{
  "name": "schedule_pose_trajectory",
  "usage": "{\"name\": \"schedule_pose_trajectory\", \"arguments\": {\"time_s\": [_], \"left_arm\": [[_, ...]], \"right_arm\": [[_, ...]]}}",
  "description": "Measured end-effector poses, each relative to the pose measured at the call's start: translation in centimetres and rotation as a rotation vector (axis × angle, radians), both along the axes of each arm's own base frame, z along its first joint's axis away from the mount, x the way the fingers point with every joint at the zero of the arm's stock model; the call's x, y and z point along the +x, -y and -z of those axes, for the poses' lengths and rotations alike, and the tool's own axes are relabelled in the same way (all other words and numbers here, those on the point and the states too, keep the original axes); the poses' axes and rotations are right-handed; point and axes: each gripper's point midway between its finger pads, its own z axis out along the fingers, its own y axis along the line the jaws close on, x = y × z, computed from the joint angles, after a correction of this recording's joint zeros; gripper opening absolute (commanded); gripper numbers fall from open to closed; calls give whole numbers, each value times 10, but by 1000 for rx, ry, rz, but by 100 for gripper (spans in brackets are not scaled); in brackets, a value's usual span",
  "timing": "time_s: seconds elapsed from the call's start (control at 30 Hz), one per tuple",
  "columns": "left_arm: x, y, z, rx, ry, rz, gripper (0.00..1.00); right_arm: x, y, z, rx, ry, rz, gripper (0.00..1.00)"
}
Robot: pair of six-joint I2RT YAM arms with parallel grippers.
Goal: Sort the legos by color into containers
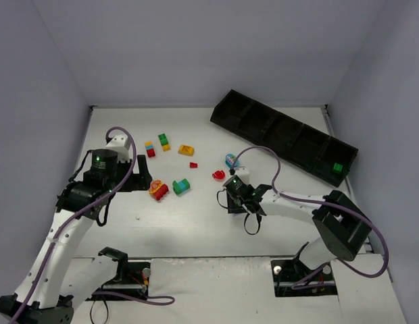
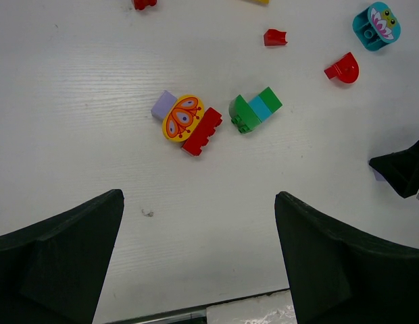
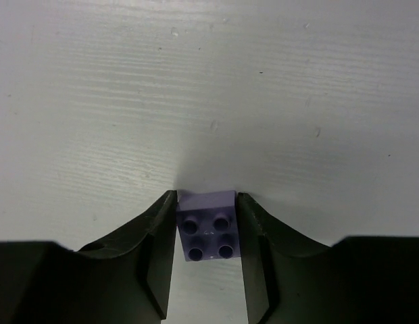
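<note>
Right tool: fingers pressed on both sides of a purple brick, which sits on the table just right of centre. Studs face up; it looks square, with no real long axis. Step: pick-up. Next you lift straight up, then carry it to the black tray at the far right corner. Left tool: fingers wide apart, holding nothing.

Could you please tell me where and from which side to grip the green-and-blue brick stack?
Probably from above, the jaws closing on the long flat sides of the green-and-blue brick stack, around its blue middle. It lies flat and slanted on the table, so the left gripper would need turning to match; its rounded green end offers poorer contact.
</note>
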Motion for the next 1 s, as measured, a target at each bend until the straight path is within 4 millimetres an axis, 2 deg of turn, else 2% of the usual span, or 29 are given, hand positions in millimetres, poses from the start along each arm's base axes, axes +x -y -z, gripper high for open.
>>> {"name": "schedule_pose_trajectory", "arguments": {"time_s": [0.07,0.17,0.23,0.3,0.37,0.47,0.57,0.63,0.73,0.87,0.9,0.97,1.0], "left_arm": [[1,0,1,2,-5,0,87],[2,1,4,5,-16,1,87],[3,1,5,6,-22,1,87],[3,2,6,5,-24,3,87],[3,2,6,3,-25,5,87],[3,2,6,2,-24,6,87],[3,3,5,-2,-24,11,87],[2,4,5,-5,-23,13,87],[1,4,3,-7,-17,14,87],[-1,3,0,-12,-6,10,87],[-1,2,0,-12,-3,8,87],[-3,1,-1,-10,2,2,87],[-3,0,-2,-9,4,-2,87]], "right_arm": [[2,4,0,-14,11,13,0],[10,16,-3,-56,31,43,0],[25,28,-11,-78,56,91,0],[54,47,-26,-84,100,174,0],[87,74,-46,-90,156,284,0],[140,140,-85,-110,261,494,0],[175,202,-120,-134,351,659,0],[195,229,-131,-149,380,720,0],[220,254,-129,-170,380,765,2],[240,281,-103,-198,323,790,11],[243,285,-96,-205,305,789,21],[246,291,-83,-213,274,781,31],[247,294,-78,-213,261,778,44]]}}
